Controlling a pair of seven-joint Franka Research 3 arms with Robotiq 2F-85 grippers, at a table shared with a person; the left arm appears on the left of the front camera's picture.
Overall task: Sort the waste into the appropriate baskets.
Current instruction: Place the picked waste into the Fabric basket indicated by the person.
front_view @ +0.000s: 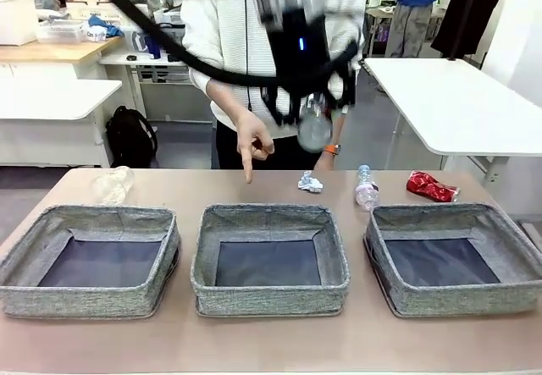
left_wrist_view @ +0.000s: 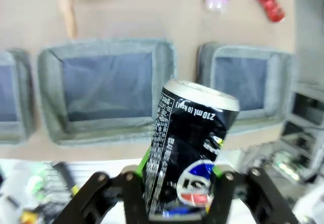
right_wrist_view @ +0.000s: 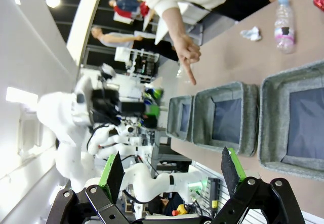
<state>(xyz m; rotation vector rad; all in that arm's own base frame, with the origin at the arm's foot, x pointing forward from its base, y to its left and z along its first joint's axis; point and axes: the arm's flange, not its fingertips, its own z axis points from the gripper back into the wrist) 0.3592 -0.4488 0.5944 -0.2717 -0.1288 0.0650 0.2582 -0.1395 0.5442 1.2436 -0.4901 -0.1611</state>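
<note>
- Person's hand [front_view: 252, 145] hangs just behind the middle basket [front_view: 269, 300], blocking passage there.
- Table [front_view: 271, 345] in front of that basket lies open to a gripper.

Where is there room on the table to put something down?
The near strip of table in front of the three baskets is bare. So is the far edge between the cup and the pointing hand. Crowded far right: paper wad, bottle, red can.

Left gripper [left_wrist_view: 181, 169] hangs high, pointing down, jaws clamped on a dark can [left_wrist_view: 190, 128] held sideways between them. Right gripper [right_wrist_view: 172, 176] has its jaws spread wide.
</note>
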